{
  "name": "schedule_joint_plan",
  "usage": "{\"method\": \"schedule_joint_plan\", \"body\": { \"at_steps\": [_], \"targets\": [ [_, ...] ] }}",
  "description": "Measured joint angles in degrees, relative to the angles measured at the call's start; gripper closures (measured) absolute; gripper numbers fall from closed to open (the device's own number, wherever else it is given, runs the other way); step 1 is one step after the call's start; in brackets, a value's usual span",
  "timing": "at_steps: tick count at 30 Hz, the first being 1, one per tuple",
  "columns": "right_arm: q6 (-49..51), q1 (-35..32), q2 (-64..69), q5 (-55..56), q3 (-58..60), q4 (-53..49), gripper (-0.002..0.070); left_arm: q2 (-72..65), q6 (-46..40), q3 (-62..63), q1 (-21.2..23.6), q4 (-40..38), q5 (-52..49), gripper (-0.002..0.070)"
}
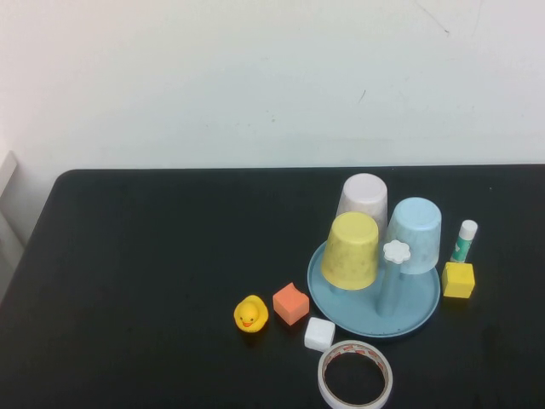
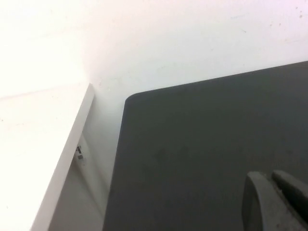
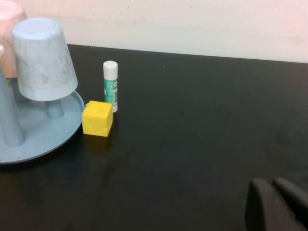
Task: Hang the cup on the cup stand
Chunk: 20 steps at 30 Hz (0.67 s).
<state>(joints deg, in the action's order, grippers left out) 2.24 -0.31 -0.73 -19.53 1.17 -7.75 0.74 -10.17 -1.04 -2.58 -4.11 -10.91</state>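
Note:
The yellow cup (image 1: 350,250) hangs upside down on a peg of the light blue cup stand (image 1: 421,308), at its front left. A pale pink cup (image 1: 363,198) and a light blue cup (image 1: 415,233) hang upside down on other pegs; one peg with a white flower cap (image 1: 397,251) is bare. The stand (image 3: 57,127) and blue cup (image 3: 44,59) also show in the right wrist view. My left gripper (image 2: 272,179) is shut and empty over bare black table well short of its far left corner. My right gripper (image 3: 272,184) is shut and empty, to the right of the stand. Neither gripper shows in the high view.
A rubber duck (image 1: 250,314), an orange block (image 1: 290,303), a white cube (image 1: 319,334) and a white tape roll (image 1: 355,376) lie in front of the stand. A yellow cube (image 1: 457,279) and a glue stick (image 1: 464,240) stand to its right. A white wall runs behind the table.

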Motion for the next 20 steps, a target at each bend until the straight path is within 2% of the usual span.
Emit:
{"method": "schedule_joint_plan", "body": {
  "at_steps": [7,20],
  "targets": [
    [0.00,0.00,0.00,0.00,0.00,0.00,0.0678,0.00,4.99,0.00,0.14,-0.48,-5.54,0.0676],
    [0.00,0.00,0.00,0.00,0.00,0.00,0.0678,0.00,4.63,0.00,0.21,-0.57,-6.83,0.0676]
  ]
}}
